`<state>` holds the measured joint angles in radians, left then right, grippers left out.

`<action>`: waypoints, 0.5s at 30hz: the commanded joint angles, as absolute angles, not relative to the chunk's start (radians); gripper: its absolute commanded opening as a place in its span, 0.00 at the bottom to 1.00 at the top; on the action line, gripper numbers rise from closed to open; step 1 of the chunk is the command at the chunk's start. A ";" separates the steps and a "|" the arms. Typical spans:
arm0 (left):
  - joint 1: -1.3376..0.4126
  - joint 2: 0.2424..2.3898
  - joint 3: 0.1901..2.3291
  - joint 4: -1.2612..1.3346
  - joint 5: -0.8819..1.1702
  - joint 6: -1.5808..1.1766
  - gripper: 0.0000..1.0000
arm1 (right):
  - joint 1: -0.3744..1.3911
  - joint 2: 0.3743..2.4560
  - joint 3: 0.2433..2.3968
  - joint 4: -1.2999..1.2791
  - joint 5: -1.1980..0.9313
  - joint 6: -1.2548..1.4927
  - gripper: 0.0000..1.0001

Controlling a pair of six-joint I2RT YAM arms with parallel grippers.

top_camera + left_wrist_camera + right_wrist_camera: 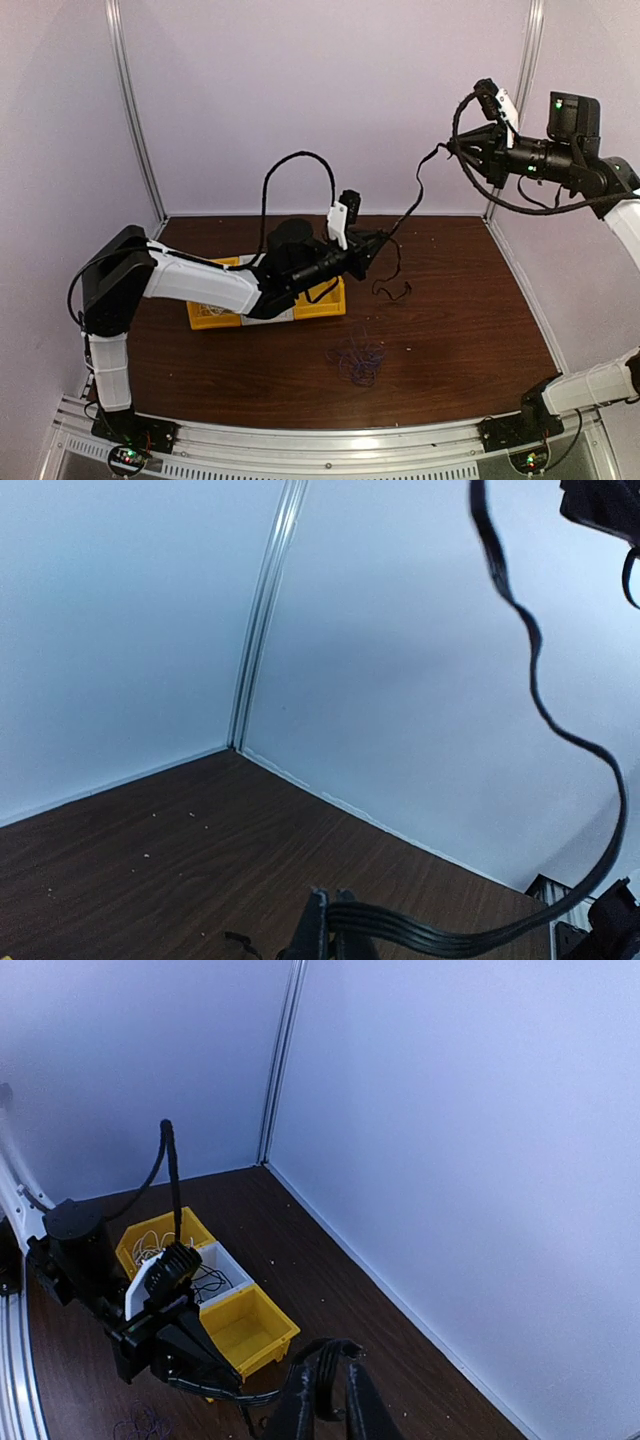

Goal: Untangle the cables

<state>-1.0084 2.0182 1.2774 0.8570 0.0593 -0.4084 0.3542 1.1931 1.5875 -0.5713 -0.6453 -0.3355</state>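
A black flat cable (415, 195) stretches in the air between both grippers. My left gripper (378, 243) is well above the table's middle, shut on this cable (560, 740), which leaves its fingers (318, 925) to the right and curves upward. The cable's loose end (392, 288) dangles onto the wood. My right gripper (452, 148) is high at the right; its jaws stand slightly apart, and the cable (330, 1360) loops over one finger (300, 1410) and into the gap. A dark blue cable bundle (358, 362) lies on the table in front.
A row of bins sits under the left arm: a yellow bin (128, 1243) with white cables, a white bin (222, 1257) with a black cable, and a bare yellow bin (245, 1325). Walls enclose the table at the back and sides.
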 commanded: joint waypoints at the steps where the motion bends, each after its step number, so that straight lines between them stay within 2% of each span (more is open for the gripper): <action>1: -0.993 1.908 1.282 0.779 0.045 -0.313 0.00 | 0.343 1.166 1.520 -0.535 -0.581 -0.341 0.14; 8: -0.979 1.838 1.406 0.559 0.024 -0.185 0.00 | 0.318 1.116 1.440 -0.563 -0.639 -0.375 0.24; 15: -0.974 1.798 1.562 0.376 0.039 -0.095 0.00 | 0.314 1.088 1.361 -0.573 -0.664 -0.397 0.26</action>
